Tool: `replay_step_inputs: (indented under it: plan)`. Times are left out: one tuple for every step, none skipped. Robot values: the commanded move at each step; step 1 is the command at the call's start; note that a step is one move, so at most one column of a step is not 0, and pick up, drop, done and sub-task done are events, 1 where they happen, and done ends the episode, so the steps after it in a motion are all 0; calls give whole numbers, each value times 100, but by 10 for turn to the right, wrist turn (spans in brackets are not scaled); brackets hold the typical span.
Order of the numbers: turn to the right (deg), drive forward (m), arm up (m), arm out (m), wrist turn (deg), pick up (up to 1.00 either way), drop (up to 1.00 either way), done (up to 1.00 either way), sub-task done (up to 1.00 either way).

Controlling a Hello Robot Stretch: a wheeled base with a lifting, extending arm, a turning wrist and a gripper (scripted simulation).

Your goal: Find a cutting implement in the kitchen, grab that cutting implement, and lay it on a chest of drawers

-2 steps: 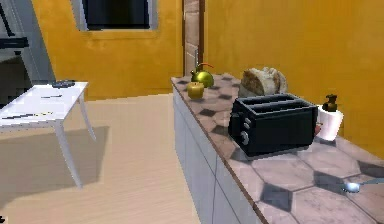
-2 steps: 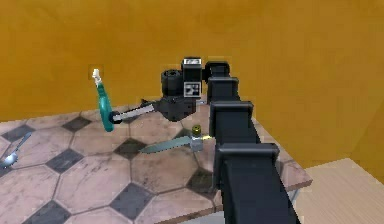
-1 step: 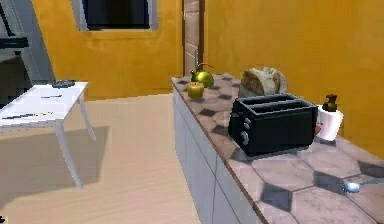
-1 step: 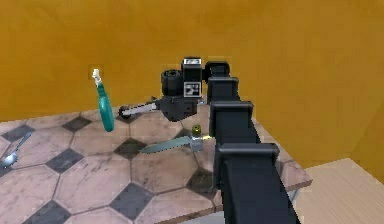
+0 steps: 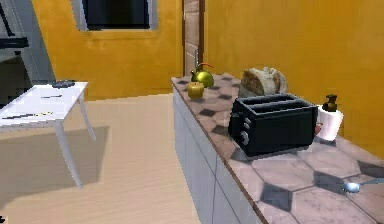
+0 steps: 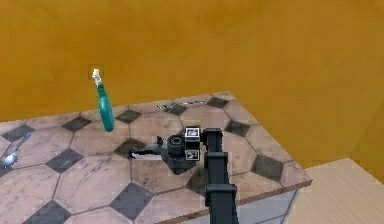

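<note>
Arm side view: the claw (image 6: 152,152) hangs over the tiled bench (image 6: 90,185); whether it holds anything cannot be told. Beyond it a slim utensil (image 6: 185,104), possibly the knife, lies by the wall (image 6: 250,45). Grasp and delivery seemingly remain.

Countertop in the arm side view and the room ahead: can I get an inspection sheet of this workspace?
Surface: tiled countertop, grey and brown hexagons.
Job's things: thin dark item lying near the counter's back edge, perhaps a knife; too small to tell.
Clutter: teal bottle upright; spoon; black toaster; bread loaf; apple.
Grippers: gripper at mid-counter; cannot tell whether it holds anything.
Cables: nothing seen.
Surroundings: yellow wall; white table; window.
</note>
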Motion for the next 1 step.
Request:
replay_step_inputs:
  plan:
    - [0,0,0,0,0,100,0,0,0]
